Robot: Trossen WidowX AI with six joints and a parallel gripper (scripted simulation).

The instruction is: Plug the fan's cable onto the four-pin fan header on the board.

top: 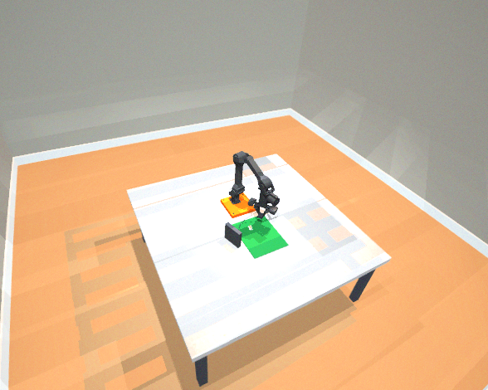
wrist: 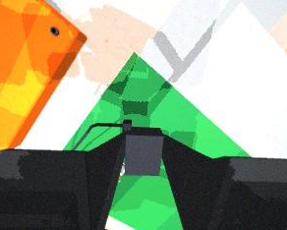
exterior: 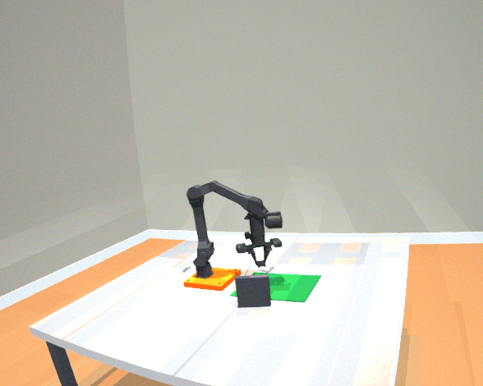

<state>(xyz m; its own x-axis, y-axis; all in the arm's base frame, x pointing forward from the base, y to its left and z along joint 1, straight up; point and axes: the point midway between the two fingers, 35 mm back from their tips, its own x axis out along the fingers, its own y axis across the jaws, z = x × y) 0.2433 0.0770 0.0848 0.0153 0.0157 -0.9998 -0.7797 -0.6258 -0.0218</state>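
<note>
My gripper (top: 261, 217) (exterior: 260, 264) (wrist: 143, 138) is shut on the dark grey plug (wrist: 143, 156), pointing down and held above the green board (top: 271, 246) (exterior: 301, 291) (wrist: 182, 120). The fan's thin black cable (wrist: 105, 125) runs left from the plug's top edge in the wrist view. The small white header (top: 250, 227) stands on the board, to the left of the gripper in the top view. In the wrist view only a sliver of it shows beside the left finger. The plug's underside is hidden. The dark square fan (top: 232, 235) (exterior: 253, 291) stands upright beside the board.
The orange base plate (top: 235, 212) (exterior: 204, 285) (wrist: 34, 64) under the arm lies close to the board's near-arm edge. All stands on a white table (top: 219, 294) (exterior: 150, 328). The upright fan rises at the board's left side in the top view.
</note>
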